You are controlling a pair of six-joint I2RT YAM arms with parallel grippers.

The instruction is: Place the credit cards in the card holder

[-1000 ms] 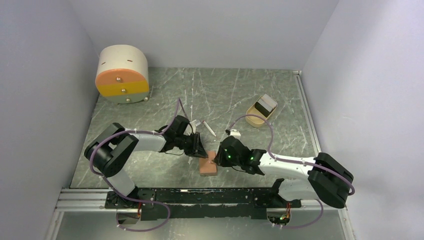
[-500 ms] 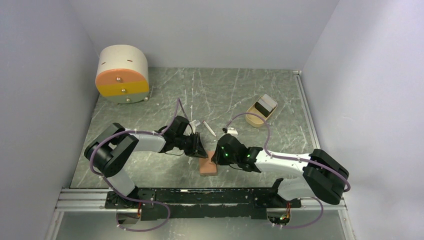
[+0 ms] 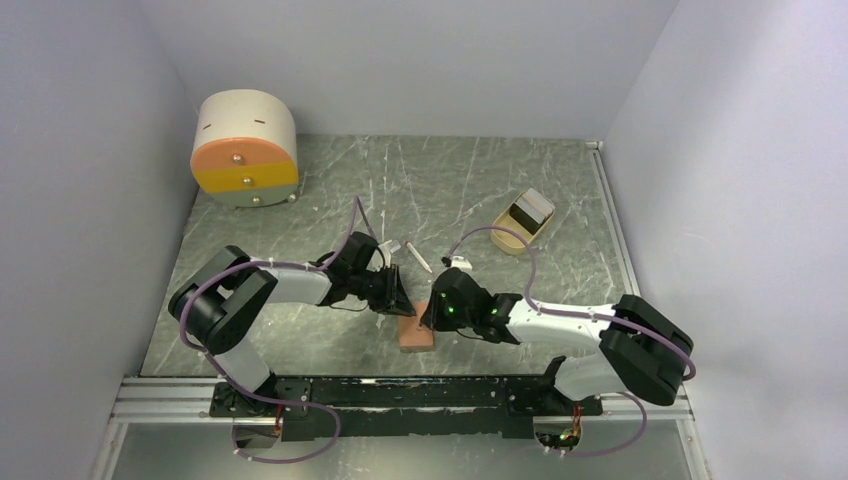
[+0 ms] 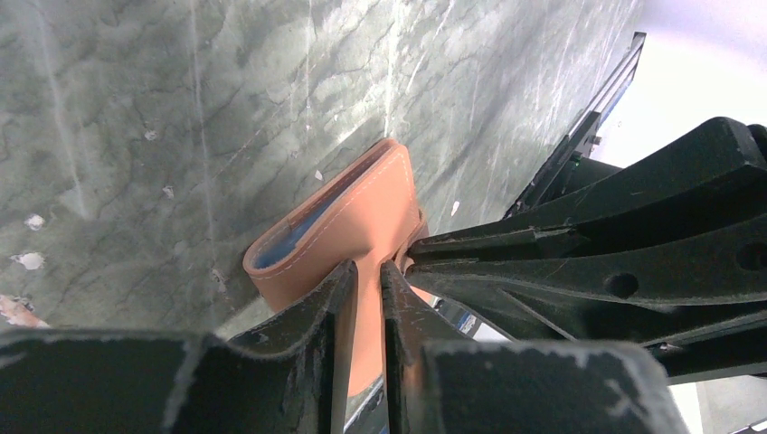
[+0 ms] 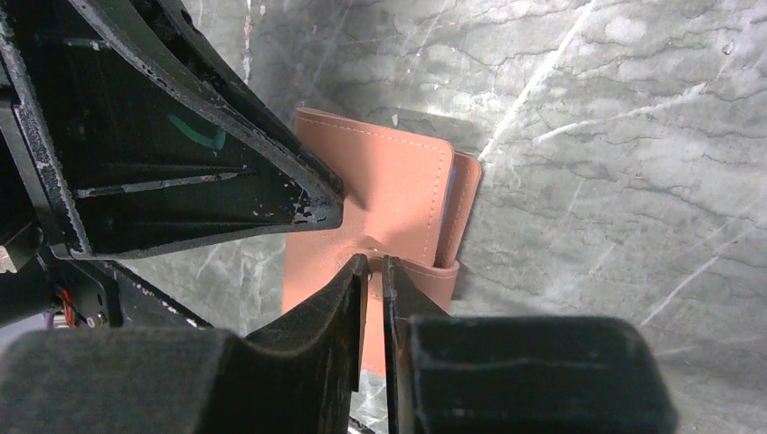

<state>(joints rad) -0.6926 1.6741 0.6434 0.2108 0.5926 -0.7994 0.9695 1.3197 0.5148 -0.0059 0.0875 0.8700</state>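
The card holder (image 3: pixel 416 336), a tan leather wallet with a blue lining, lies at the near middle of the table between both grippers. My left gripper (image 3: pixel 402 304) is shut on its leather flap (image 4: pixel 362 212), pinching it between the fingertips. From the other side my right gripper (image 3: pixel 431 315) is shut on the holder's strap edge (image 5: pixel 425 271). In the right wrist view the left gripper's fingers (image 5: pixel 226 181) press beside the holder's face (image 5: pixel 393 194). The credit cards (image 3: pixel 531 209), black with a white band, stand in a wooden tray at the back right.
The wooden tray (image 3: pixel 508 240) sits behind the right arm. A thin white stick (image 3: pixel 420 259) lies just behind the grippers. A round cream and orange drawer box (image 3: pixel 245 150) stands at the back left. A metal rail (image 3: pixel 400 390) runs along the near edge.
The right arm has edged left toward the card holder and its jaws have narrowed onto the leather. The left arm and the holder have stayed put.
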